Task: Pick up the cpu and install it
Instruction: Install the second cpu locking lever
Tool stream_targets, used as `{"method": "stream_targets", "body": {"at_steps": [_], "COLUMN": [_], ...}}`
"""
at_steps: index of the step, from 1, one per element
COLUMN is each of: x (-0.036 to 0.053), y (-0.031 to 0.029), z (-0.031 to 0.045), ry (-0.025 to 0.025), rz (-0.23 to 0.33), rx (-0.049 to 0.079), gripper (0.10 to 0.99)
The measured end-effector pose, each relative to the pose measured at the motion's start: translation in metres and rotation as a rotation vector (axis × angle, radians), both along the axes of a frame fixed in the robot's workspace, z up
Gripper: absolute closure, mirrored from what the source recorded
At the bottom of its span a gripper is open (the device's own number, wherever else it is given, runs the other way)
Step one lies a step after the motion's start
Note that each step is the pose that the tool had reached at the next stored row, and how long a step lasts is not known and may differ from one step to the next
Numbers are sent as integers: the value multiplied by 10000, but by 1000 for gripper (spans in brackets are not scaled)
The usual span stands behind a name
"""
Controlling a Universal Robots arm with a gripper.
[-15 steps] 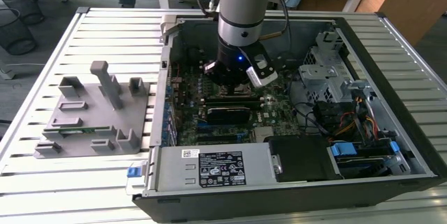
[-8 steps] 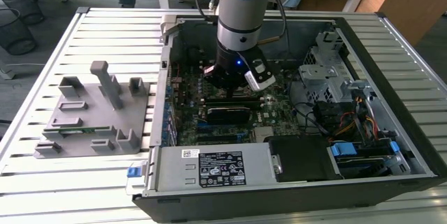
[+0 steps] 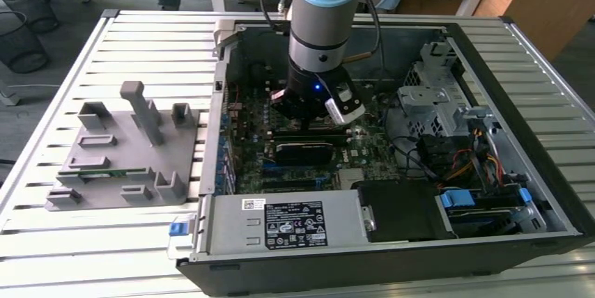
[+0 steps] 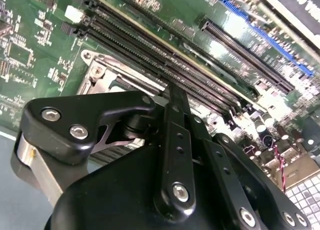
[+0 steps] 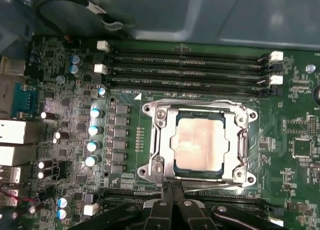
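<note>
The cpu [image 5: 198, 145] sits flat in its socket on the green motherboard [image 5: 125, 135], its silver-grey top framed by the metal retention bracket [image 5: 160, 140]. In the first wrist view the gripper [image 5: 171, 190] has its two black fingertips pressed together with nothing between them, just beside the bracket's near edge and touching or almost touching the thin wire lever [image 5: 220, 182] that runs along that edge. The cpu lies just beyond the fingertips, apart from them. Empty memory slots [image 5: 185, 64] run along the far side of the socket. In the exterior view the arm [image 3: 321, 40] reaches down into the open computer case [image 3: 520, 103], with the gripper [image 3: 311, 120] low over the board.
</note>
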State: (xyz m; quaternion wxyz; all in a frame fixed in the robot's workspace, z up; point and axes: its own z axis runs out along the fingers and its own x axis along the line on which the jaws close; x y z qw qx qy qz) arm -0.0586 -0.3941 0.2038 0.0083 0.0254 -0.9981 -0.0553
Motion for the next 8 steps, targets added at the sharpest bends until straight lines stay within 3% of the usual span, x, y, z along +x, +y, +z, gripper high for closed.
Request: {"method": "stream_targets", "body": {"at_steps": [2, 8], "x": [0, -1], "y": [-19, -107], "z": [0, -6], "ry": [-1, 0], "rz": [0, 0], "rx": [174, 307], "gripper": [980, 980]}}
